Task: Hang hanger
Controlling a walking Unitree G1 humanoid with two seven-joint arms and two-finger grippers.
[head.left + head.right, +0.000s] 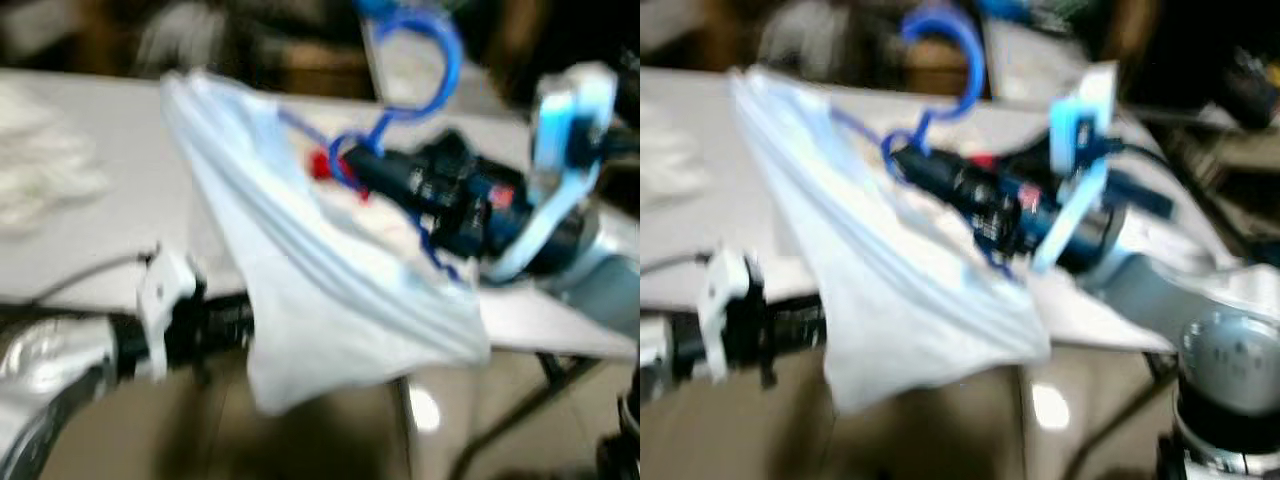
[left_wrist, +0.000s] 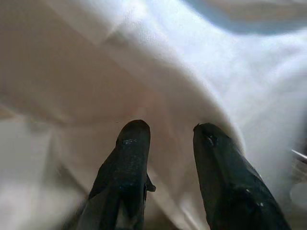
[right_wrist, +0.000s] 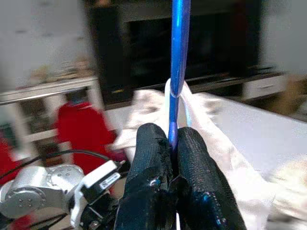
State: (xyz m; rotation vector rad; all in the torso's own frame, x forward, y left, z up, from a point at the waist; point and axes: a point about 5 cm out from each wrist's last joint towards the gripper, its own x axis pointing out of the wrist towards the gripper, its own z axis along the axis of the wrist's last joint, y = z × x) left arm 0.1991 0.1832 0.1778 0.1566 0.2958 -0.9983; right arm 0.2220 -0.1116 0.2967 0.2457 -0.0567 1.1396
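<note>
Over the table edge: that's roughly where my two arms meet, and the head views are pretty smeared.
Right gripper [image 3: 173,143]: clamped tight on the blue hanger [image 3: 177,72], pinching the wire just under its hook; no gap between the fingers.
Hanger: up in the air in front of me, above the grey table [image 1: 90,260], hook [image 1: 420,60] pointing up and touching nothing I can make out.
Garment: a white shirt [image 1: 330,290] is draped on the hanger and sags down past the table's front edge.
Left gripper [image 2: 168,139]: fingers spread apart with the white cloth right at the tips, poking into the lower part of the shirt. Not pinching anything as far as I can see.
Background: something red [image 3: 76,124] and a dark cabinet [image 3: 216,43] show behind in the right wrist view; more pale cloth [image 1: 40,160] lies further left on the table.
Done so far: shirt is on the hanger and the hanger is lifted.
Left to do: I'd say the actual hanging. I can spot a metal rail in the right wrist view, so getting to it and hooking on is all ahead.
</note>
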